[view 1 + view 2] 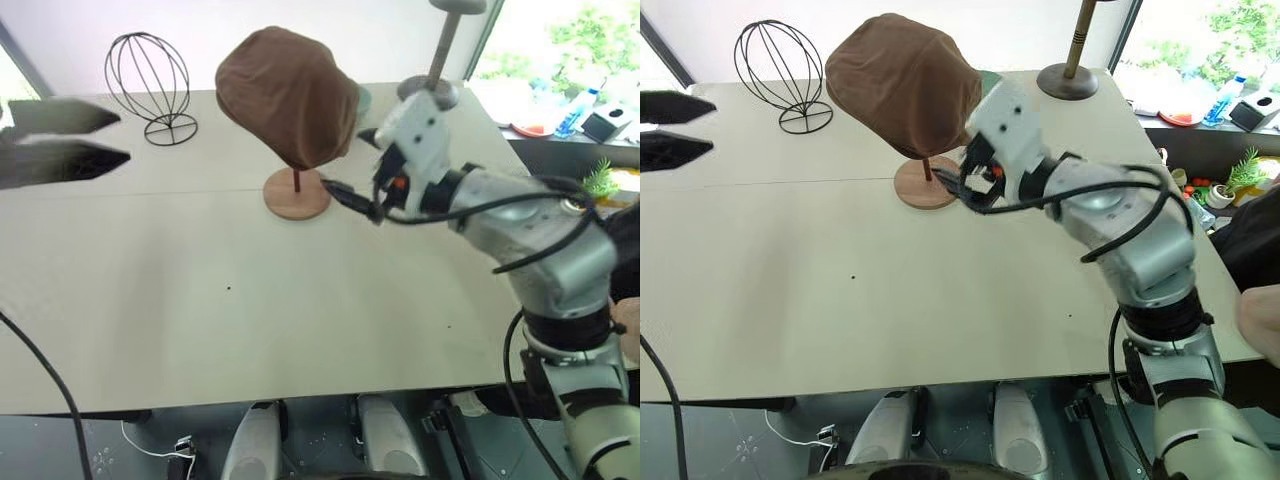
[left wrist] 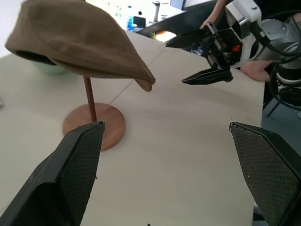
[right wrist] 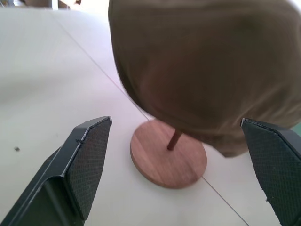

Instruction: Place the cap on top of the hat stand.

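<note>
Cap sits on hat stand, head view; our right gripper is nearer, beside base. Left wrist view: left gripper jaws apart, well off. Right wrist view: jaws apart, cap ahead.

You see the cap sitting on top of the hat stand, the stand on the table, the wire head form behind and to its left, the thick pole stand behind to its right.
</note>
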